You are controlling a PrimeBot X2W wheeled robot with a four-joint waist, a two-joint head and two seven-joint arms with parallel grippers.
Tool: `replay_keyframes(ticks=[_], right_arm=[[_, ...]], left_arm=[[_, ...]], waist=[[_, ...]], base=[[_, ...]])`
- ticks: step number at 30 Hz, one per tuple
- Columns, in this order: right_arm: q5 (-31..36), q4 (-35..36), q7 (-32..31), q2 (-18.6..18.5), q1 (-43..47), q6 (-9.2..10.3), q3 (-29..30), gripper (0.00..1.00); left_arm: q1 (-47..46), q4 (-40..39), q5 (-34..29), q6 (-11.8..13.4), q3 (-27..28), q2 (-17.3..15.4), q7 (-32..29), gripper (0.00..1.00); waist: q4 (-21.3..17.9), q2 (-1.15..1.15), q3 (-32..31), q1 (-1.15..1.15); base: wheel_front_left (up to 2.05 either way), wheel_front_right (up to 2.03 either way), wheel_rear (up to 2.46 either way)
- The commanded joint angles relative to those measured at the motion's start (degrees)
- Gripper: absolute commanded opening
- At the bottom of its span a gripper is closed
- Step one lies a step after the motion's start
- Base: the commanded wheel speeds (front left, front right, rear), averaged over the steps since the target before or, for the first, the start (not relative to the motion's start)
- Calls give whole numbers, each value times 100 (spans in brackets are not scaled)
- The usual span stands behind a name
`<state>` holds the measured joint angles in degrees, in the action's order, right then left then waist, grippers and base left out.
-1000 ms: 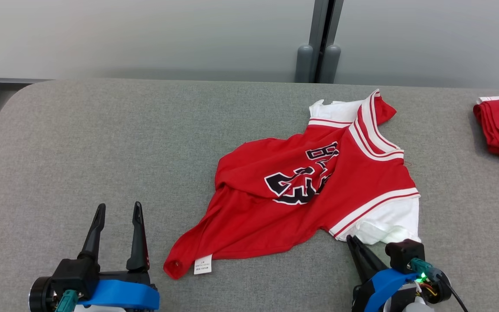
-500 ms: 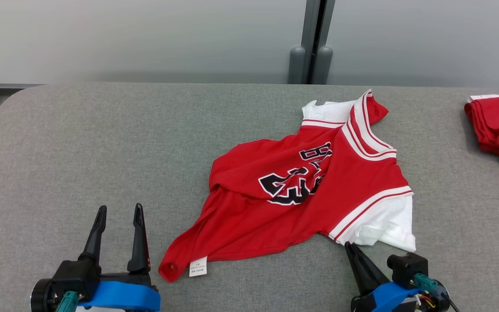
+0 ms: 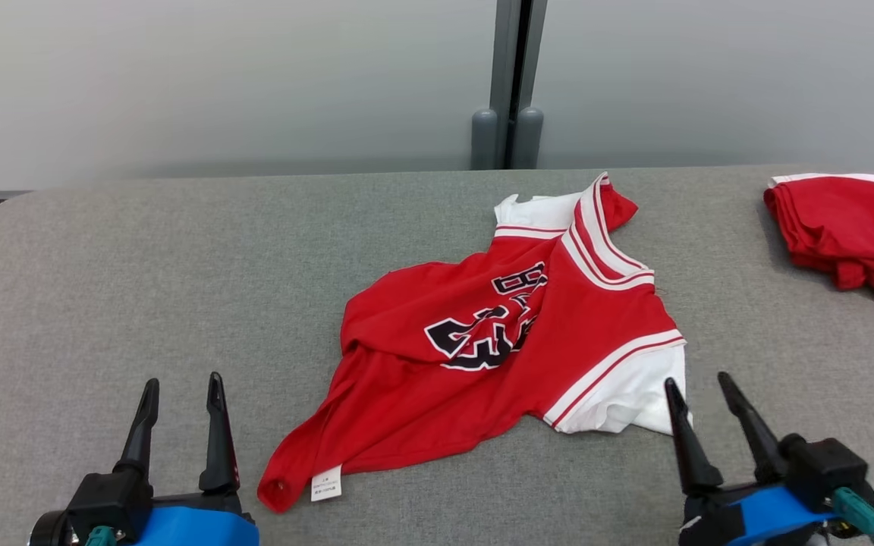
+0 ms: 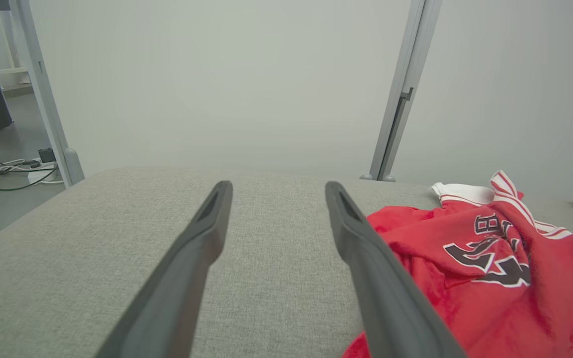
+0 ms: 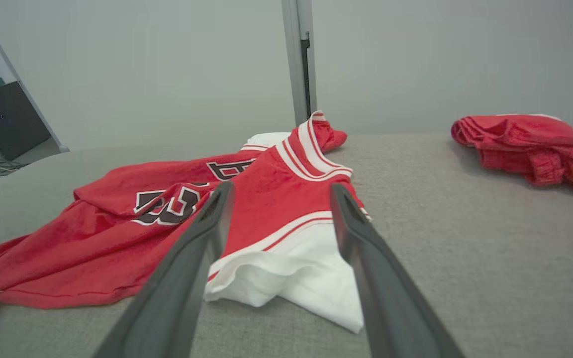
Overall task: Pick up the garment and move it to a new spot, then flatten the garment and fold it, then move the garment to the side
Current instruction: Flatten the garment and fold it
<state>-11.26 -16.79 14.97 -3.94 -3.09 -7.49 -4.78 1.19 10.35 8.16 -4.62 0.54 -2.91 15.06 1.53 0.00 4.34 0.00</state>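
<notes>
Red basketball jersey (image 3: 437, 402) lies crumpled at frame centre on the grey padded table (image 3: 141, 265); left gripper (image 3: 181, 381), lower left, and right gripper (image 3: 697, 378), lower right, both spread wide

A grey fabric-covered table (image 3: 141, 288) holds a rumpled red-and-white jersey (image 3: 437, 394) at centre and a bunched red cloth (image 3: 847, 227) far right.

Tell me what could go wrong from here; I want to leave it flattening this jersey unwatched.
1. The jersey lies bunched and creased; pulling only the white sleeve with the open right gripper may drag it rather than flatten it.
2. Another red garment lies off to the right; moving the jersey there could mix them.
</notes>
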Motion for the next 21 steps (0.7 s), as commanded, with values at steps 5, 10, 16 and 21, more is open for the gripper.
replay_keyframes(ticks=[5,10,16,21], right_arm=[[120,720,28,-92,446,-2,404,100],[176,1011,29,-79,835,-2,551,100],[231,1142,29,33,1269,-2,750,100],[278,1012,29,80,1366,-2,707,100]], left_arm=[[159,-12,-92,-32,127,2,15,100],[286,22,-136,-39,156,1,15,100],[407,37,-148,-33,179,2,15,100],[456,57,-168,-37,201,2,15,100]], waist=[[-177,0,-222,0],[-249,0,-356,0],[-251,0,-418,0],[-253,0,-427,0]], base=[[0,0,0],[0,0,0],[0,0,0],[0,0,0]])
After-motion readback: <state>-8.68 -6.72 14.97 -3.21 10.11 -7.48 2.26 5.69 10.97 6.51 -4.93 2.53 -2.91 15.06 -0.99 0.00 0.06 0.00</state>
